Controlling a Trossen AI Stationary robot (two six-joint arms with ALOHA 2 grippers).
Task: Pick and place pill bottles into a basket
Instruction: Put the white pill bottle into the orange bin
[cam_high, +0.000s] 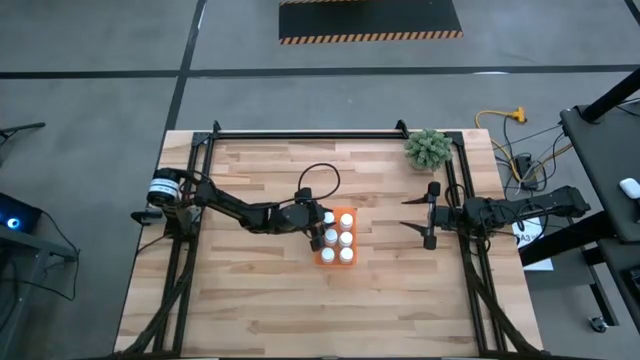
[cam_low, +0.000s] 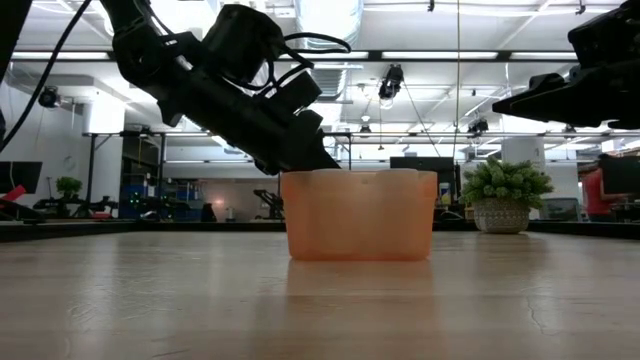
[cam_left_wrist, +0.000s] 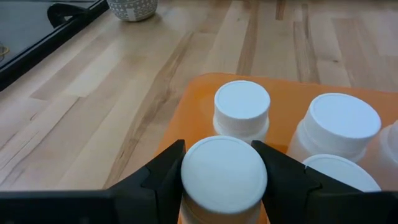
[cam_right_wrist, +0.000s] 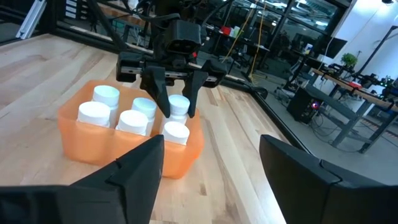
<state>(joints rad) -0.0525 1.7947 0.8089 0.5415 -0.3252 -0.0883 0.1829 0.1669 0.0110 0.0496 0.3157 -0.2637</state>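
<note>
The orange basket (cam_high: 337, 262) stands mid-table, and five white pill bottles stand in it (cam_right_wrist: 132, 121). My left gripper (cam_left_wrist: 221, 155) is over the basket's far-left corner. It is shut on a sixth pill bottle (cam_left_wrist: 224, 177), which also shows in the right wrist view (cam_right_wrist: 178, 104). My right gripper (cam_high: 412, 215) is open and empty, above the table to the right of the basket. In the low view the basket (cam_low: 360, 215) hides the bottles. My left gripper pinches the pill bottle at its cap (cam_left_wrist: 193, 180) between the two fingers (cam_right_wrist: 160, 93), one on each side. The fingers slant down from the table's left. The bottle stands upright at the basket's far-left slot, its cap a little above its neighbours. Its base is hidden.
A green plant in a pot (cam_high: 428, 148) stands at the table's far right. Black frame rails (cam_high: 300, 133) run along the far edge and both sides. Bare wood lies on the near side of the basket.
</note>
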